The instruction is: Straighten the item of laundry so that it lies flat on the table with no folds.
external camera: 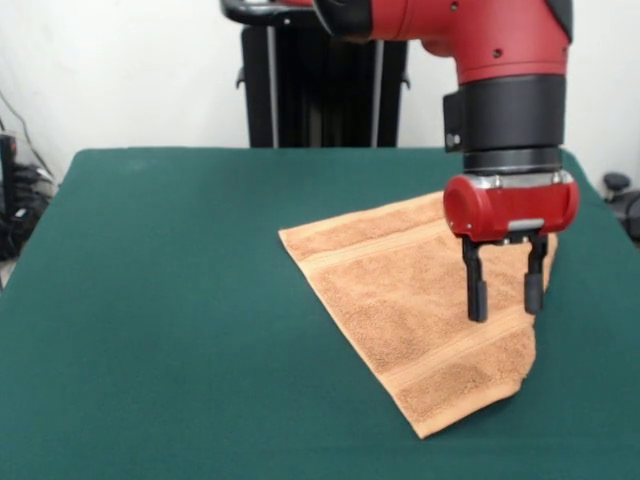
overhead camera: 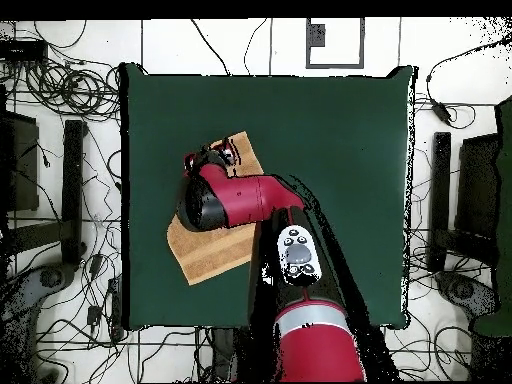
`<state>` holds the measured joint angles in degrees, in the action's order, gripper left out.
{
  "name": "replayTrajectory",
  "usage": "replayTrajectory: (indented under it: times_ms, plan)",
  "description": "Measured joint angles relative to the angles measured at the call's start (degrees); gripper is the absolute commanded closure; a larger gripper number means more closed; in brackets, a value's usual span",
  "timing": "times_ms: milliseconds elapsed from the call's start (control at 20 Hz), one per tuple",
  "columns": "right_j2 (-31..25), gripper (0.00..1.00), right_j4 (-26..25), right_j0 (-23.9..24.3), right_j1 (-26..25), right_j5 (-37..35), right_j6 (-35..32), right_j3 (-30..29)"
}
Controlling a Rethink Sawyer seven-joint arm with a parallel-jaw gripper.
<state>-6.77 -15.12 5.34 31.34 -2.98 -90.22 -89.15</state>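
**Towel folded, hand open above it**

Tan towel (external camera: 410, 305) lies folded into a triangle-like shape on green bench (external camera: 180, 300), right of centre in front view. Hand (external camera: 505, 292) hangs over its right part, fingers apart, holding nothing.

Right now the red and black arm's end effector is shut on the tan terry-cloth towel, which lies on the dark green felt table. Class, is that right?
Not quite. The end effector is open, fingers apart and hanging over the tan terry-cloth towel, as the front view shows. The towel does lie on the dark green felt table.
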Motion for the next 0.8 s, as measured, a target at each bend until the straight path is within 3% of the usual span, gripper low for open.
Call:
replayTrajectory:
  times_ms: [800]
  plan:
    - [0.0, 0.00, 0.0, 0.0, 0.0, -11.2, 0.0, 0.0]
